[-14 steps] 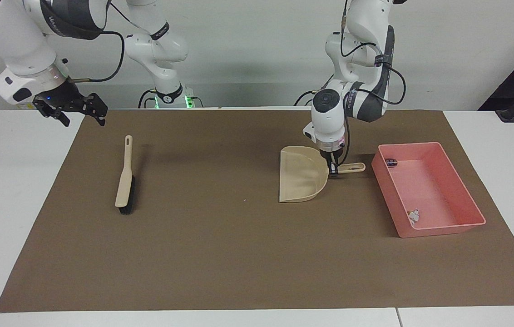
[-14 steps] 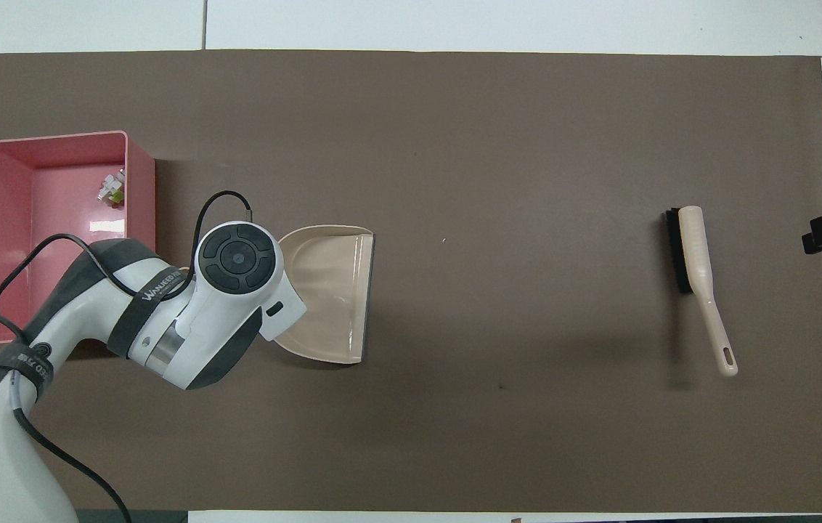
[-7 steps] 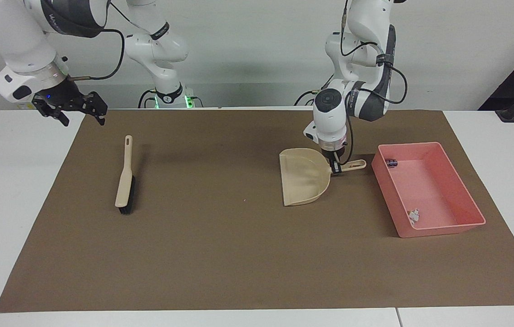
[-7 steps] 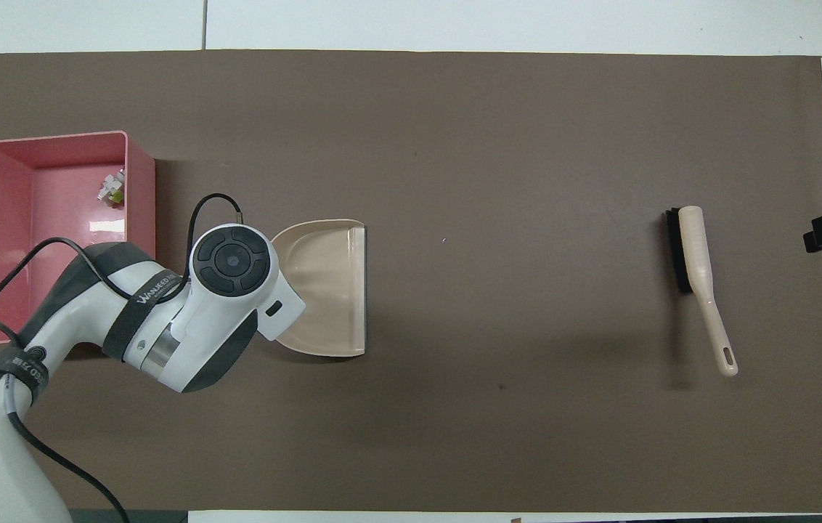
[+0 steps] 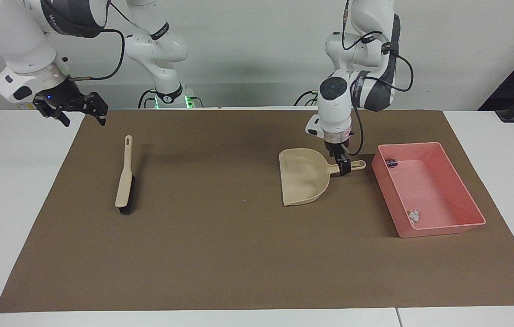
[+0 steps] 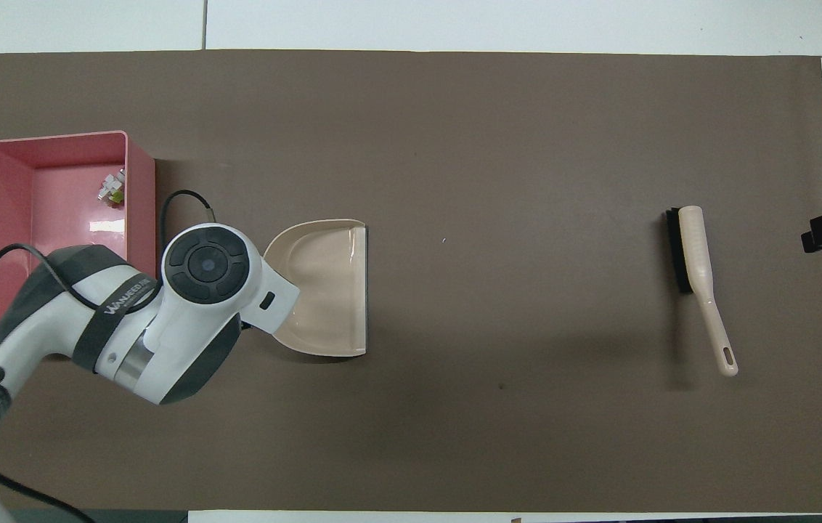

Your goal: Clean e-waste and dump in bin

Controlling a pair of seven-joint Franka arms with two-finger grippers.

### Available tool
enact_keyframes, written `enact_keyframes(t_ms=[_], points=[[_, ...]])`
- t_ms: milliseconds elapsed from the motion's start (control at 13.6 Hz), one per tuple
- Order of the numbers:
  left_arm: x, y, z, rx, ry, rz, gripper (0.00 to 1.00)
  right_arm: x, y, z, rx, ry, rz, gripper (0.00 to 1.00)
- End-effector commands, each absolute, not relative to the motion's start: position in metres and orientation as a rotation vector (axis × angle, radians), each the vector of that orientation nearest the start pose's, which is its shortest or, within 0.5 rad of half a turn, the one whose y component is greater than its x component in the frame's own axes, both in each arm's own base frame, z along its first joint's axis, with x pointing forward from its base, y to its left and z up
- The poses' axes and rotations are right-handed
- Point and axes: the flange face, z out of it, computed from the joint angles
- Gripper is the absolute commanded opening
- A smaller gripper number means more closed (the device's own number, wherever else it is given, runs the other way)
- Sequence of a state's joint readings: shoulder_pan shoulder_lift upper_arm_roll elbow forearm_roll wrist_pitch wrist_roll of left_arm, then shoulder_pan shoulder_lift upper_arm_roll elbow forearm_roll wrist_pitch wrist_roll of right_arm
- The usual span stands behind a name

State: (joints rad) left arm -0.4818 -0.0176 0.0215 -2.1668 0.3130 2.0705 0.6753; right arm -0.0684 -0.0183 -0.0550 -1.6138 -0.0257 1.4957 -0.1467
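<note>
Both bits of e-waste already lie in the pink bin (image 5: 461, 184): the dark block (image 5: 392, 162) and the white piece (image 5: 413, 215). The left gripper (image 5: 343, 168) is at the handle of the dustpan (image 5: 304, 181), fingers spread in release, I judge; next, lift clear. The right gripper (image 5: 73, 109) waits, its fingers apart, over the table's edge near the brush (image 5: 125, 177)

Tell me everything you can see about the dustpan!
The dustpan is beige and looks like smooth, shiny plastic. It has a wide scoop with a straight lip, a rounded back and a short handle with a hole at its end. It looks empty and lies flat on the brown mat, beside the pink bin, its handle pointing at the bin. The left gripper is at the handle.
</note>
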Motion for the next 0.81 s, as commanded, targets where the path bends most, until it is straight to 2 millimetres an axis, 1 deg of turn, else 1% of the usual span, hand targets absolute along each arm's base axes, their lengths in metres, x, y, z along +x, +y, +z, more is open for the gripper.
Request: enact_keyframes(t_ms=[0,73,147,220,293,367,513,587,660,733], points=[[0.471,-0.172,0.437,-2.557,1.324,0.102,0.97,0.533,-0.069,0.61,-3.139,-0.029,0.136,0.99],[0.47,-0.157,0.447,-2.612,1.224,0.103,0.97,0.534,-0.069,0.61,-3.14,-0.029,0.134,0.99],[0.47,-0.144,0.451,-2.667,1.169,0.116,0.97,0.535,-0.069,0.611,-3.141,-0.029,0.122,0.99],[0.475,-0.121,0.456,-2.796,1.008,0.103,0.97,0.535,-0.069,0.611,-3.143,-0.029,0.118,0.99],[0.482,-0.1,0.459,-2.913,0.779,0.098,0.97,0.535,-0.069,0.611,-3.143,-0.031,0.115,0.99],[0.483,-0.086,0.463,-2.968,0.61,0.109,0.97,0.535,-0.07,0.611,-3.143,-0.029,0.118,0.99],[0.502,-0.064,0.491,-3.043,0.444,0.047,0.98,0.535,-0.069,0.611,-3.143,-0.034,0.115,0.99],[0.515,-0.052,0.504,-3.113,0.362,0.039,0.98,0.535,-0.07,0.611,-3.142,-0.031,0.115,0.99],[0.531,-0.039,0.525,-3.156,0.299,0.038,0.98,0.535,-0.07,0.61,-3.143,-0.031,0.118,0.99],[0.541,-0.038,0.539,-3.159,0.292,0.04,0.98,0.535,-0.069,0.611,-3.142,-0.034,0.115,0.99]])
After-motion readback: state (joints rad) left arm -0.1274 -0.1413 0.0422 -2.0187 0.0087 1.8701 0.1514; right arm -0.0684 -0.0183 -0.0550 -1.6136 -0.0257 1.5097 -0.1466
